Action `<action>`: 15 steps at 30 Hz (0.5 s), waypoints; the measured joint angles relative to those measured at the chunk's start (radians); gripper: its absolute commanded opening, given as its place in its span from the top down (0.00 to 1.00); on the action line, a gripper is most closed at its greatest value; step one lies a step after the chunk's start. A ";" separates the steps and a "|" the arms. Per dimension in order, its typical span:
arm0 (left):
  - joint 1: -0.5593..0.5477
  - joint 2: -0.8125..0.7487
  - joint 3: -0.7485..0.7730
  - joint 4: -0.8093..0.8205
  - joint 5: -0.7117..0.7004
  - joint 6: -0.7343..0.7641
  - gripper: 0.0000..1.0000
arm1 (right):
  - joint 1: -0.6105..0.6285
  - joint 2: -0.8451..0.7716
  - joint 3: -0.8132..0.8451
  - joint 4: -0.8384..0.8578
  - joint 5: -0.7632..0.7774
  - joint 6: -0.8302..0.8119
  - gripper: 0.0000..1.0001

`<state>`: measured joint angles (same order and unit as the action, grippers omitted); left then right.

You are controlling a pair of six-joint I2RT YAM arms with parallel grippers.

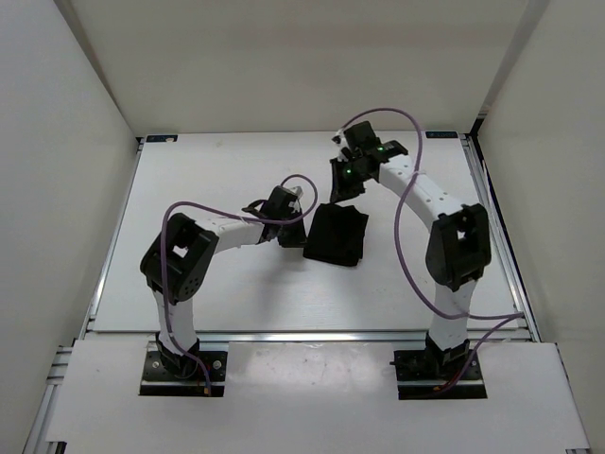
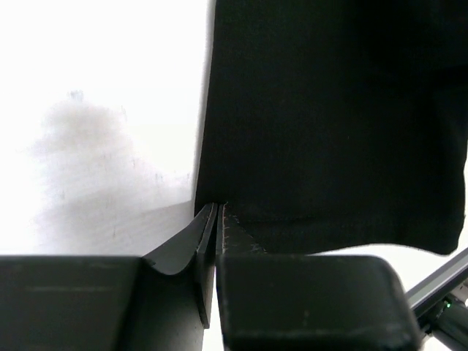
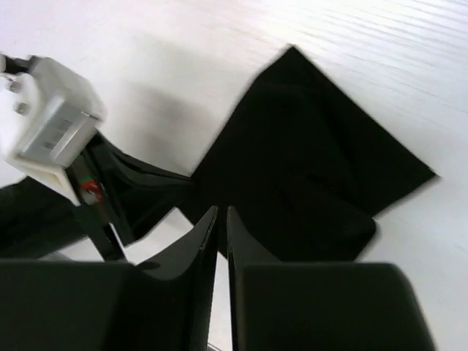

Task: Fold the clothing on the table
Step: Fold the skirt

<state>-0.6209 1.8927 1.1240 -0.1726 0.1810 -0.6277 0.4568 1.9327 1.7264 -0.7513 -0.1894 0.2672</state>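
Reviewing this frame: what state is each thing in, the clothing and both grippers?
clothing: lying on the table, partly folded into a compact shape with overlapping layers.
left gripper: shut on the clothing's corner edge, low at the tabletop.
right gripper: jaws almost together with nothing between them, raised over the clothing's far side.

White walls (image 1: 57, 142) fill the left, top and right of the frame; a pale board (image 1: 312, 378) spans the bottom.
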 measured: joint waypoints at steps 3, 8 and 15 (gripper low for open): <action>-0.005 -0.019 -0.019 -0.004 -0.002 -0.003 0.85 | 0.044 0.087 0.081 -0.019 -0.041 -0.018 0.88; -0.002 -0.054 -0.038 -0.016 -0.001 -0.008 0.86 | 0.055 0.253 0.137 -0.043 -0.065 -0.039 0.88; 0.017 -0.096 -0.066 -0.014 -0.002 -0.008 0.87 | -0.050 0.316 0.124 -0.086 -0.047 -0.053 0.88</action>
<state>-0.6037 1.7966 1.0580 -0.1871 0.1787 -0.6361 0.4065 2.2490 1.8503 -0.8371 -0.2367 0.2146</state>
